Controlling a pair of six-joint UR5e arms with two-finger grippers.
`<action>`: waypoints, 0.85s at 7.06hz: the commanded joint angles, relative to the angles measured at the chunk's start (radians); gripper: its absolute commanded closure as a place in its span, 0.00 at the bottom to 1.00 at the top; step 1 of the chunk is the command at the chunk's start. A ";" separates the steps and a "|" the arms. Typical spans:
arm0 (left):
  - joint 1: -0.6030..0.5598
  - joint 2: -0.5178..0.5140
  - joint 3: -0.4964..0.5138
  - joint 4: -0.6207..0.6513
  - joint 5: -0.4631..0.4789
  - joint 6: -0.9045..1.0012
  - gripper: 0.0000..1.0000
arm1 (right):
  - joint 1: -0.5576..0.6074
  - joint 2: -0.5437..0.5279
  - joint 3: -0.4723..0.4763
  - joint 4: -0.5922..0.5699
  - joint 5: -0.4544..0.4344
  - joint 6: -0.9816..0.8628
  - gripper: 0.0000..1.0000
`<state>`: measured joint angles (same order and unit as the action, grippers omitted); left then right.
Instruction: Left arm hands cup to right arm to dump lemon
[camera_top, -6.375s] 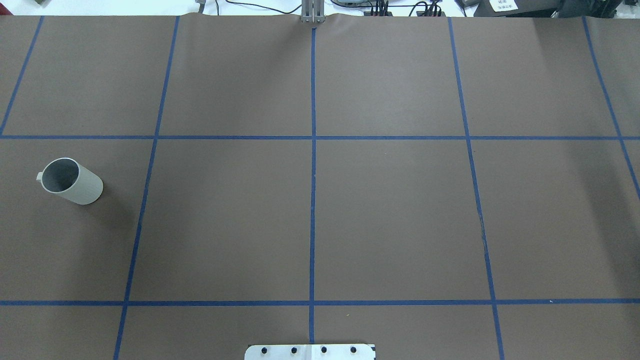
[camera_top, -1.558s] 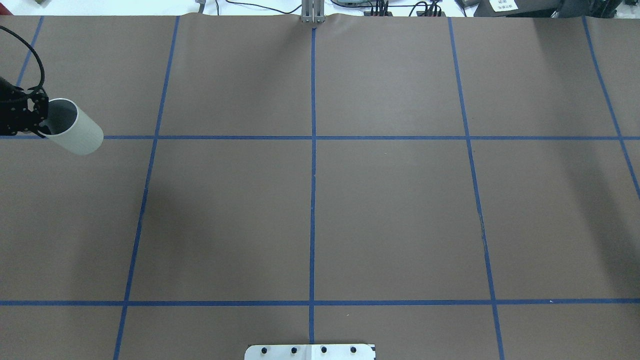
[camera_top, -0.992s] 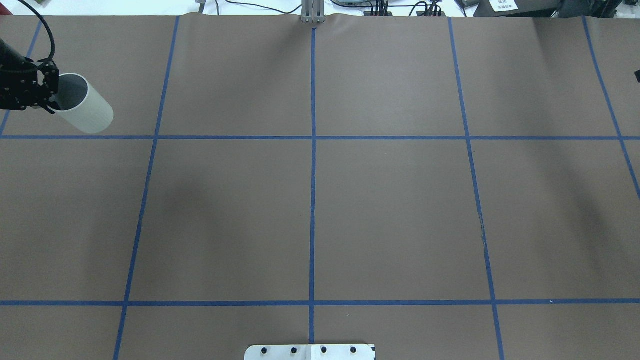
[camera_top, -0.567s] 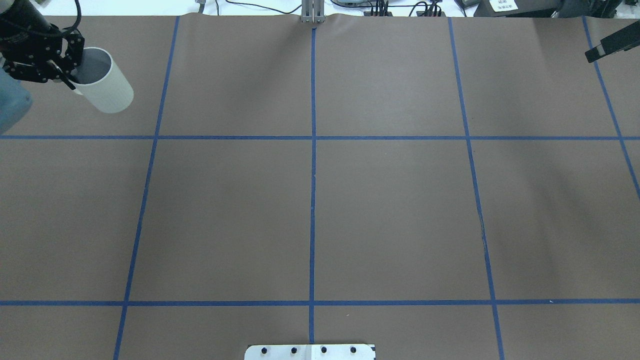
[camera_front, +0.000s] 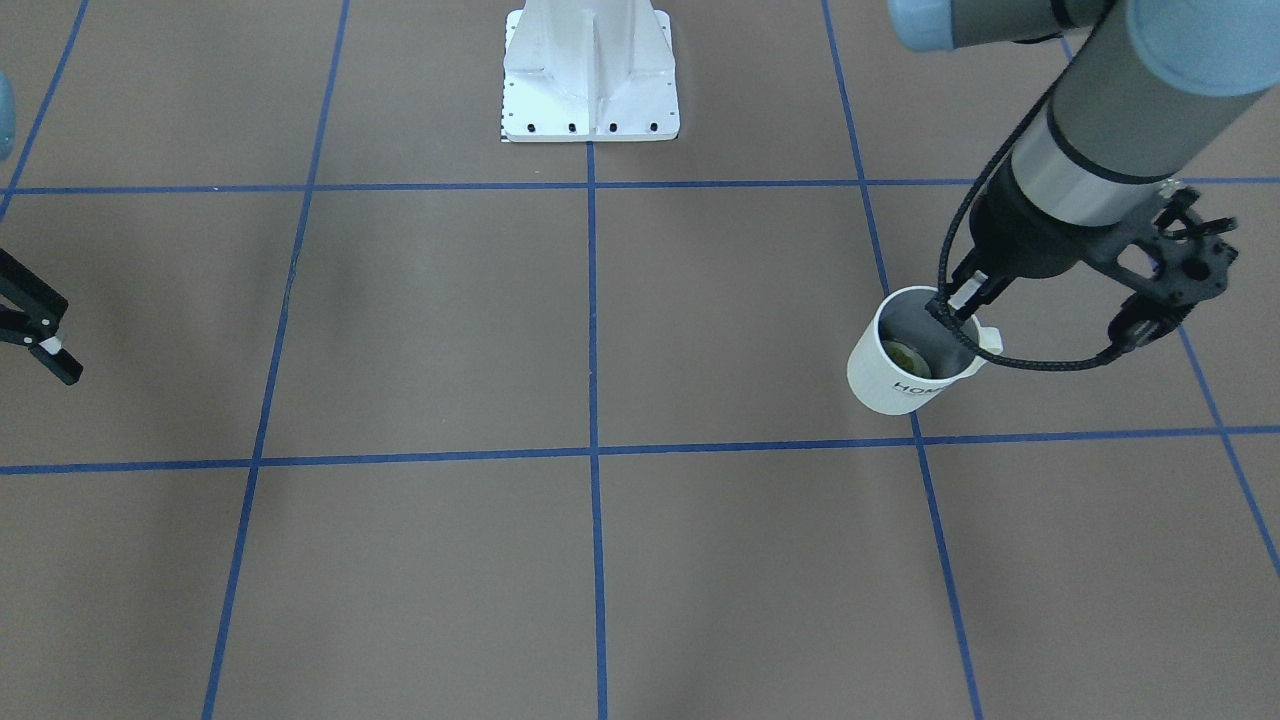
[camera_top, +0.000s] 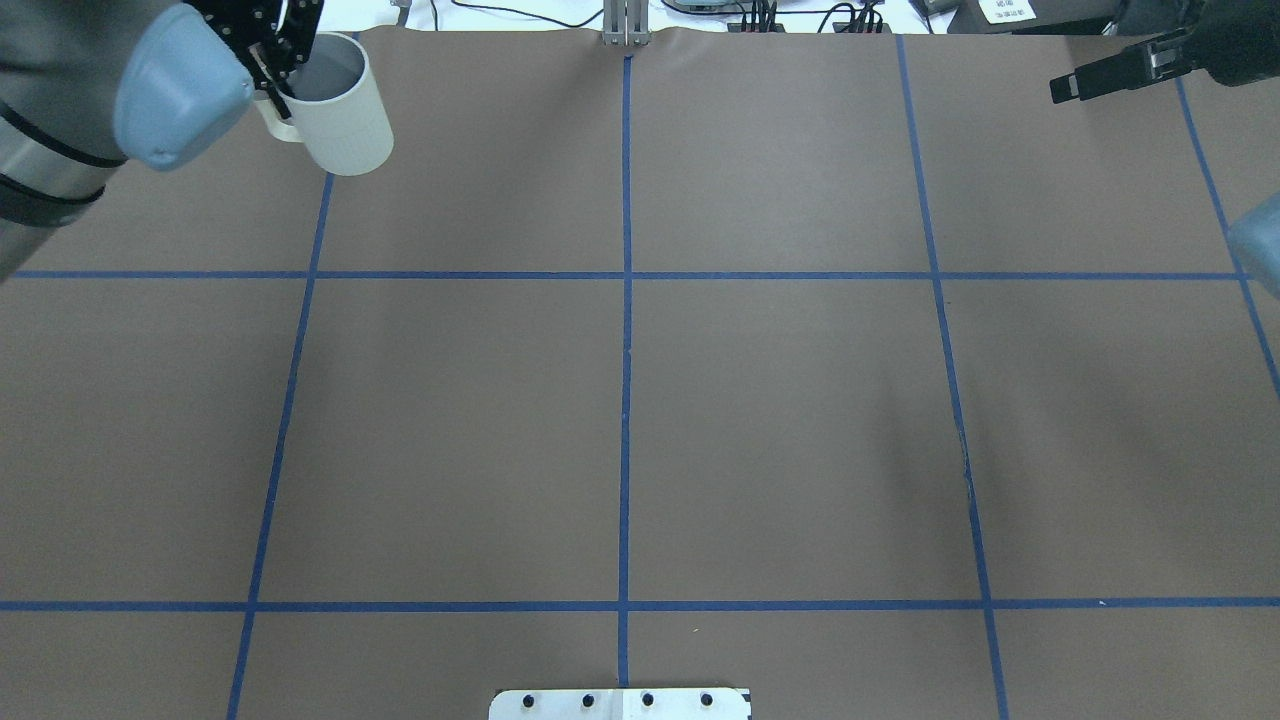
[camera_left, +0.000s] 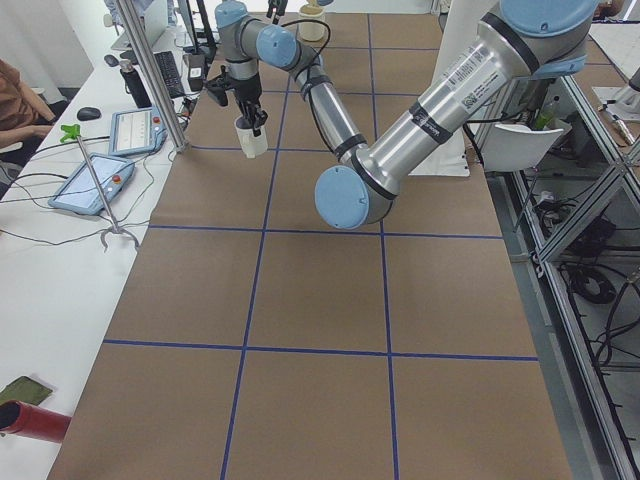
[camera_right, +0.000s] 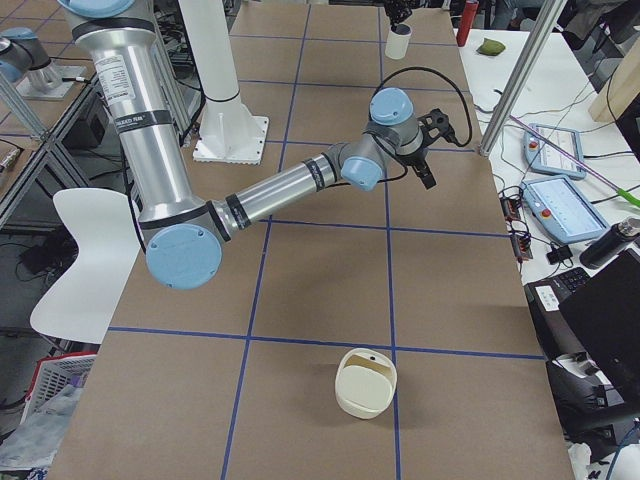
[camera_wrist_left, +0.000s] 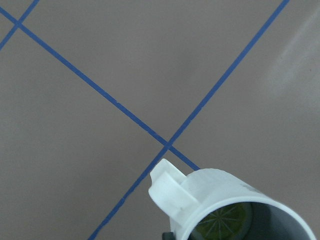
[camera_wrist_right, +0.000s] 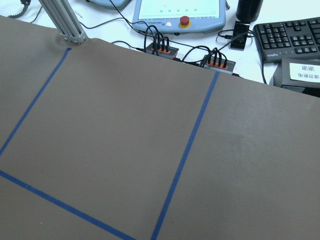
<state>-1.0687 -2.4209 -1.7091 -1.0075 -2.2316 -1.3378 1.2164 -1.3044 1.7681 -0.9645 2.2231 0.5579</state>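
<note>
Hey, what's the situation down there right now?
Left gripper shut on cup rim, cup upright. Lemon inside cup. Right gripper open, empty, far across the table. Nothing between them.

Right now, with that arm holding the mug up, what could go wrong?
1. The left gripper pinches the cup only by its rim, so it could slip or swing.
2. The lemon lies loose inside; a tilt might spill it early.
3. The right gripper is far across the table, so a misjudged meeting could knock the cup.

Left arm (camera_front: 1110, 110) angles down, left claw (camera_front: 955, 312) clamped on the cup (camera_front: 890, 385) rim; right claw (camera_front: 60, 338) gapes wide.
</note>
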 joint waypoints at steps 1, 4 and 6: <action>0.016 -0.041 0.035 -0.130 -0.063 -0.018 1.00 | -0.037 0.005 -0.002 0.113 -0.037 0.016 0.00; 0.036 -0.037 0.058 -0.439 -0.091 -0.023 1.00 | -0.122 0.007 -0.021 0.269 -0.174 0.017 0.00; 0.039 -0.047 0.095 -0.531 -0.146 -0.119 1.00 | -0.217 0.005 -0.083 0.485 -0.276 0.016 0.00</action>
<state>-1.0319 -2.4633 -1.6368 -1.4689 -2.3481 -1.4060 1.0570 -1.2986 1.7240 -0.6157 2.0065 0.5740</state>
